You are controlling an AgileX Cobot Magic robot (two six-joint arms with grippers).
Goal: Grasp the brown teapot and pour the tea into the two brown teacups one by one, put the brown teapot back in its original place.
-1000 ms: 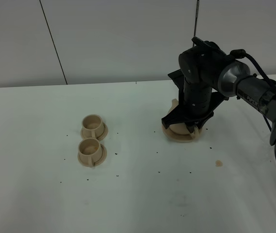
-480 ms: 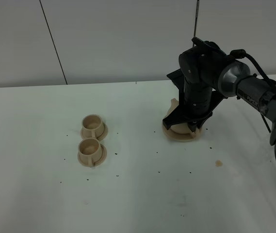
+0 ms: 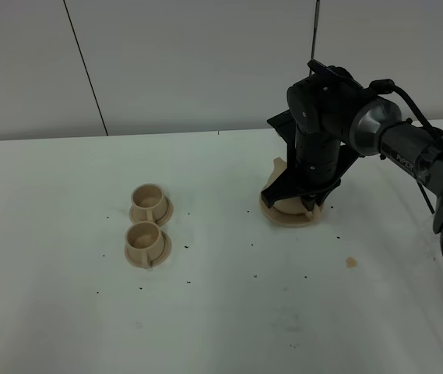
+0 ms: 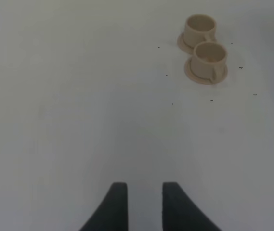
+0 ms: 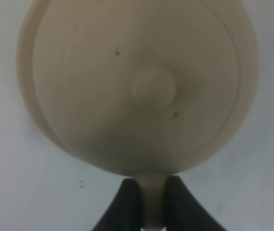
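Firmly, right fingers [image 5: 127, 207] pinch teapot [image 5: 141, 91] handle; left fingers [image 4: 115, 208] gape empty over speckled table [image 4: 55, 96].

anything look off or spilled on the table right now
Nothing tipped or broken. Small dark specks are scattered over the white table around the teacups and teapot, plus a tan blotch on the table's right side, possibly spilled tea leaves.

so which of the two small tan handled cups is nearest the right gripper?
The rear tan cup, closer to the wall; the front tan cup sits further from the right gripper.
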